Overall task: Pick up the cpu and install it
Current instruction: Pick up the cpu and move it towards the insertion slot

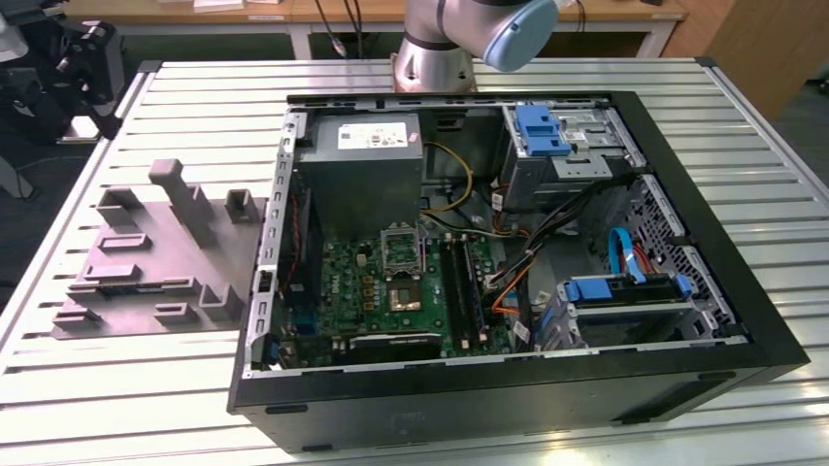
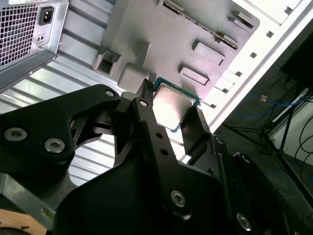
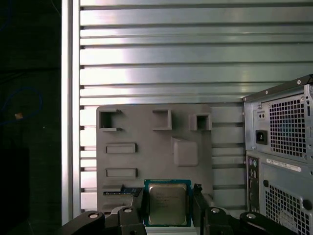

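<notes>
Item: cpu, small flat square chip, silvery top, greenish rim, pinched by two opposite edges in the tool, set narrow around it, seemingly clear above the grey fixture tray on the slatted table, near the computer case. Judged light, stiff, smooth-faced, fragile underneath; best gripped at the rim only, level, with gentle pressure, never across the flat faces.
</notes>
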Available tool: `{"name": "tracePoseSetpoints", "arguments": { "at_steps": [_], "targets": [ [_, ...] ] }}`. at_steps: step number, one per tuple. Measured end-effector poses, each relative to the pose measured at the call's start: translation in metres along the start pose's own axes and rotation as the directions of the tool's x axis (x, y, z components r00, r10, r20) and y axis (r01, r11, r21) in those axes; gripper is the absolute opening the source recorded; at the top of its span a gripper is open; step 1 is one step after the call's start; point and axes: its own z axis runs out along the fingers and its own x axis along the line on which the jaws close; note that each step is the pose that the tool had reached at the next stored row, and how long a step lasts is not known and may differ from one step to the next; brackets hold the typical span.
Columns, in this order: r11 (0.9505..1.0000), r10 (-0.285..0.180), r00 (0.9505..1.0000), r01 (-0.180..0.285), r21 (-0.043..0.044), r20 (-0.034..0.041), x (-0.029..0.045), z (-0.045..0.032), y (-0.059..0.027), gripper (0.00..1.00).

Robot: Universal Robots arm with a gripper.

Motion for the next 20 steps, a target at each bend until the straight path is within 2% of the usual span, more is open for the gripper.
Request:
{"name": "tracePoseSetpoints", "arguments": {
  "at_steps": [20],
  "targets": [
    [1.0000, 0.000, 1.0000, 0.000, 0.0000, 0.0000, -0.0089, 0.0000, 0.0003, 0.47]
  ]
}}
